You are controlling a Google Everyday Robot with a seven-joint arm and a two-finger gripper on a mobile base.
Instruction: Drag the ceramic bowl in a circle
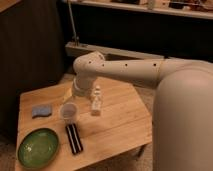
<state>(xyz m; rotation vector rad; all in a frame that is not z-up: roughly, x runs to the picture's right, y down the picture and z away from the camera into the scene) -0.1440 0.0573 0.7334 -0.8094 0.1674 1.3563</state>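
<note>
The biggest thing on my feed is the robot's white arm (150, 75). It fills the right side, reaches left across the view to a bent joint, and turns down over the back of the tabletop (120, 125). The tabletop is light wood, standing on a pale floor, with a dark wall and a long shelf (145, 7) behind it.

The ceramic bowl (38, 147) is the largest item on the wood. It is green and glossy, upright, and sits at the front left corner close to the edge. I see nothing inside it and nothing touching it.

Just to the right of the bowl I see a dark object with pale stripes. The gripper's fingers stand apart, spread wide, and grip nothing. The dark object is near the bowl's rim but clear of it. It lies flat on the wood. I cannot tell whether the gripper touches the wood or hangs above it.

Just behind the dark object is a small translucent cup (68, 111), upright. A blue sponge (41, 110) lies to its left near the tabletop's left edge. A little white bottle (96, 101) stands to the cup's right, under the arm.
</note>
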